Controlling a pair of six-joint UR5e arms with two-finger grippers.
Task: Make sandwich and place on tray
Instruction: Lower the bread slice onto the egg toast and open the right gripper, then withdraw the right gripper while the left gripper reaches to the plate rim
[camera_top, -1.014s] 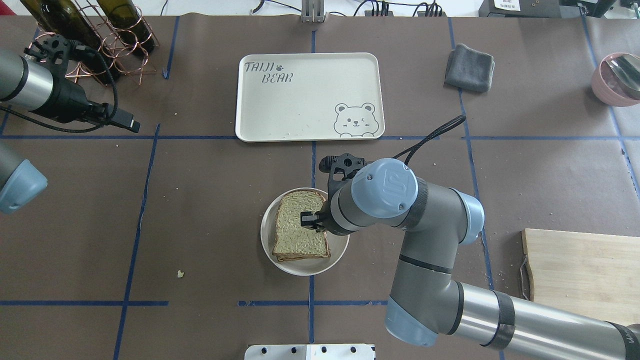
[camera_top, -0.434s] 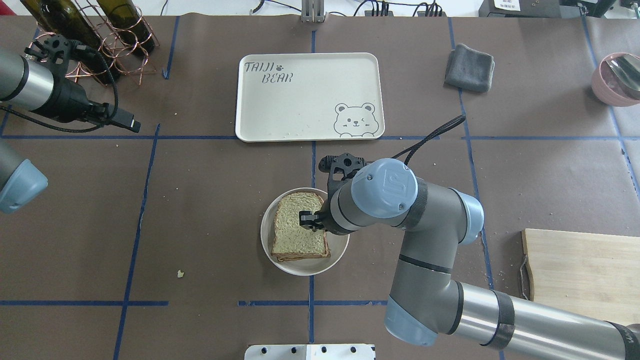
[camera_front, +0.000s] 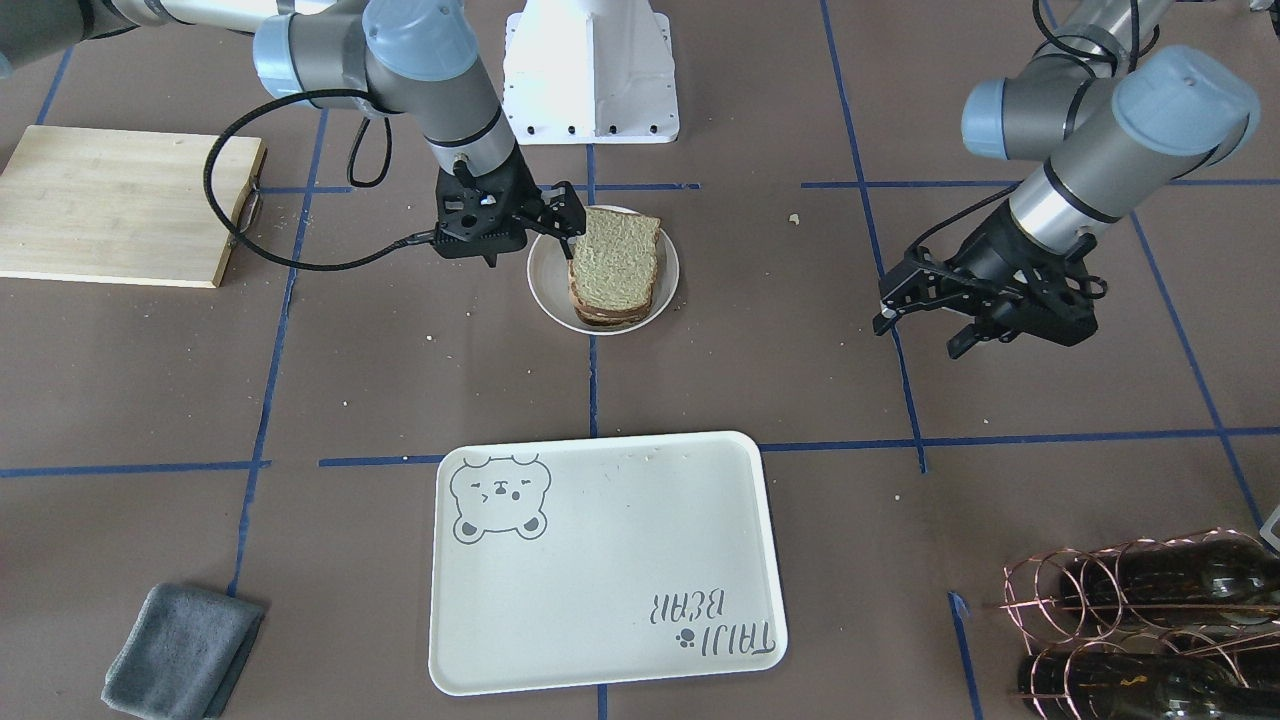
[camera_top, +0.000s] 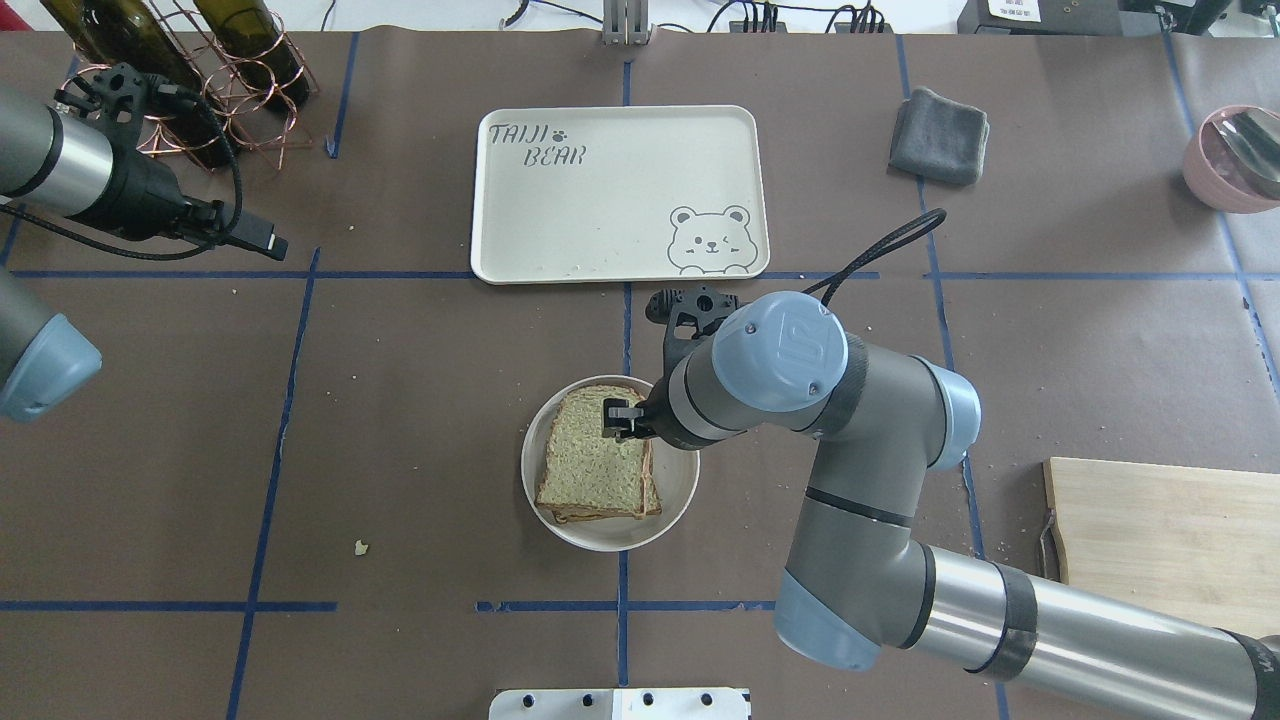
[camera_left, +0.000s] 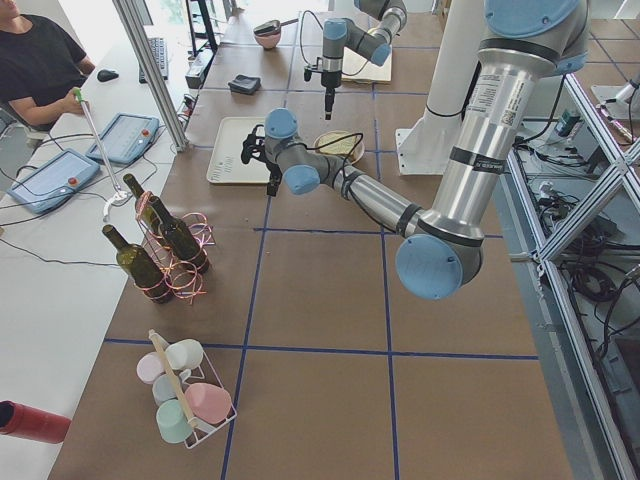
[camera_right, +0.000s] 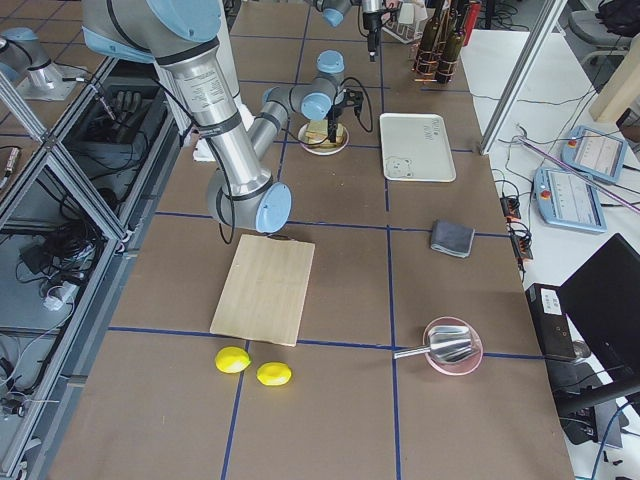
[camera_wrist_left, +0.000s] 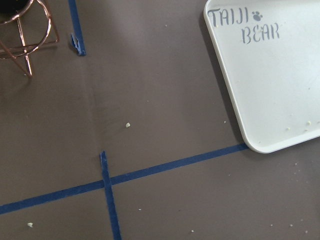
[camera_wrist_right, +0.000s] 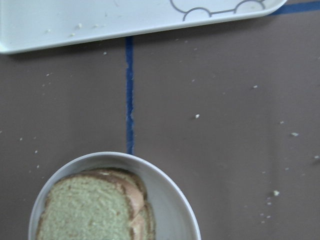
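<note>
Sandwich (camera_top: 590, 470) on plate (camera_top: 675, 497) — right jaws open above its edge, left jaws spread.

The tray (camera_top: 620, 195) bears grey "TAIJI BEAR" lettering with a paw print.

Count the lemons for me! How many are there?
2. One lemon lies on the table just past the board; the other sits beside it. More could be hidden outside the views.
</note>
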